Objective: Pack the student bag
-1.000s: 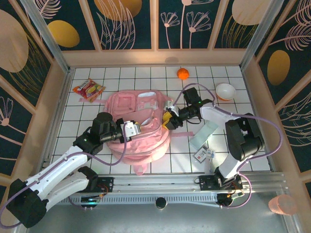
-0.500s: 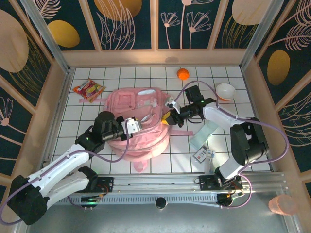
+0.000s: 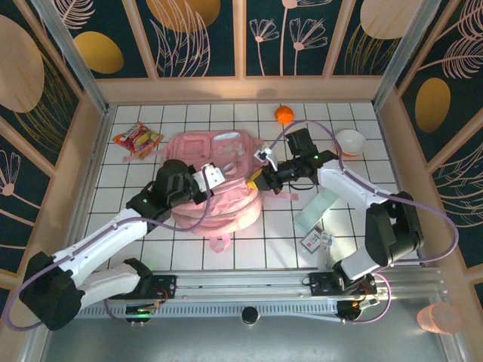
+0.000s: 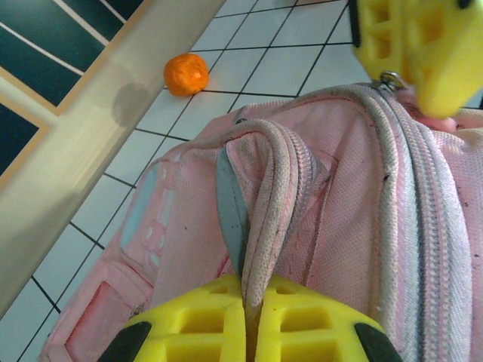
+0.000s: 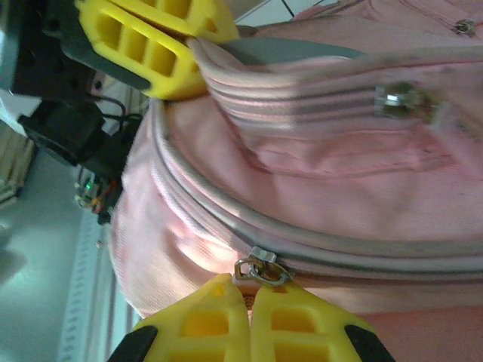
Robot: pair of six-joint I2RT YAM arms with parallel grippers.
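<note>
Your left gripper (image 3: 205,181) has pulled the large soft pink fabric backpack (image 3: 223,215) farther back on the tiled table (image 3: 204,113), clenched on the zipped edge of a pocket. Your right gripper (image 5: 249,290) pinches the metal zip pull (image 5: 260,269); the zip looks closed, packing hardly begun.

I see the soft pink fabric backpack (image 3: 219,188) in the middle of the white tiled table (image 3: 264,243). Behind it, near the back wall, lies a small orange ball (image 3: 284,114); back left of it a red foil snack packet (image 3: 138,139); back right a round white bowl (image 3: 350,141).
</note>
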